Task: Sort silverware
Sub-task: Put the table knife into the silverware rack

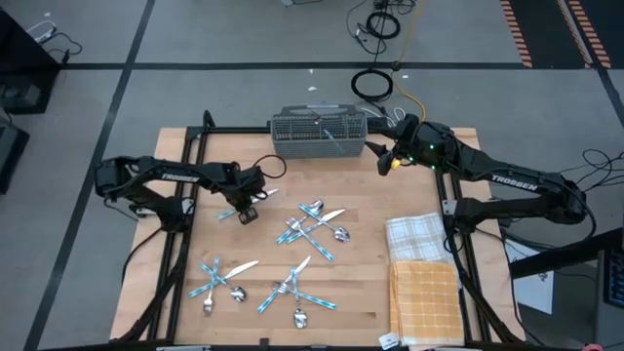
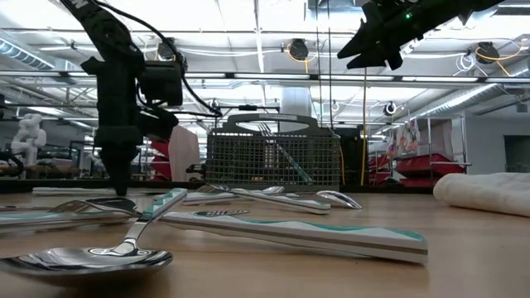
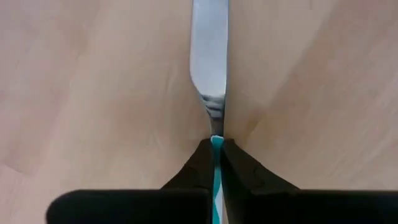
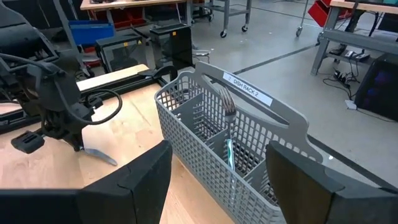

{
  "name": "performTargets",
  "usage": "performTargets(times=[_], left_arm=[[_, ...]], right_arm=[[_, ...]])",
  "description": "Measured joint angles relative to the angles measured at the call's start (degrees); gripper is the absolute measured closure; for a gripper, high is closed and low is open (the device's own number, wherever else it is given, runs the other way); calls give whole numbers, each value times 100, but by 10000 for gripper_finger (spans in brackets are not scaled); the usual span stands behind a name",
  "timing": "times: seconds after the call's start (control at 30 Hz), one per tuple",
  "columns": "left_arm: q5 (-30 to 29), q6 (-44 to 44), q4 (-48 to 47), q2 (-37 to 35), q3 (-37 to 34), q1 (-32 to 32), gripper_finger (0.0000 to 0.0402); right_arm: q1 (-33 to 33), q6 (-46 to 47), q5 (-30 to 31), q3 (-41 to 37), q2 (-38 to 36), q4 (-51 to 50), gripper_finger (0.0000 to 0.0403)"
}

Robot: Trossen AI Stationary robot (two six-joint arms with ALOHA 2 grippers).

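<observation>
The silverware, with shiny heads and teal-striped handles, lies in three loose heaps on the wooden table (image 1: 317, 229) (image 1: 222, 281) (image 1: 292, 292). My left gripper (image 1: 246, 212) points down at the table's left middle, shut on one knife (image 3: 208, 56). My right gripper (image 1: 385, 161) hangs open, high in the air by the right end of the grey mesh caddy (image 1: 320, 135) at the far edge. In the right wrist view a fork (image 4: 229, 124) stands upright in a caddy compartment (image 4: 249, 143). My left gripper pinches the knife's teal handle (image 3: 216, 149) just behind the blade, between its two fingertips (image 3: 199, 163). The fingers come from above, pointing down, and lie across the knife. The blade stretches level over the wood; I cannot tell whether it is lifted clear.
A white checked towel (image 1: 417, 237) and an orange one (image 1: 425, 297) lie at the table's right near corner. The black frame rails (image 1: 185, 195) run along both sides. Bare wood lies between the caddy and the heaps.
</observation>
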Motion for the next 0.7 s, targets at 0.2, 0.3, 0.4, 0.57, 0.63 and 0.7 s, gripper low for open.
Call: performTargets(times=[0.2,0.3,0.4,0.57,0.63,0.7], left_arm=[[-87,-580,129,-442,228,11,400],[-88,-852,347,-655,274,17,400],[-104,-999,641,-859,268,11,400],[65,2,796,-856,279,35,394],[378,335,803,-673,279,83,374],[649,452,800,-406,279,140,348]], right_arm=[[0,4,1,0,0,1,158],[0,4,0,0,0,1,158],[0,4,9,0,0,1,158],[0,-6,42,0,0,0,158],[0,-41,44,0,0,-17,155],[-2,-60,48,0,0,-109,150]])
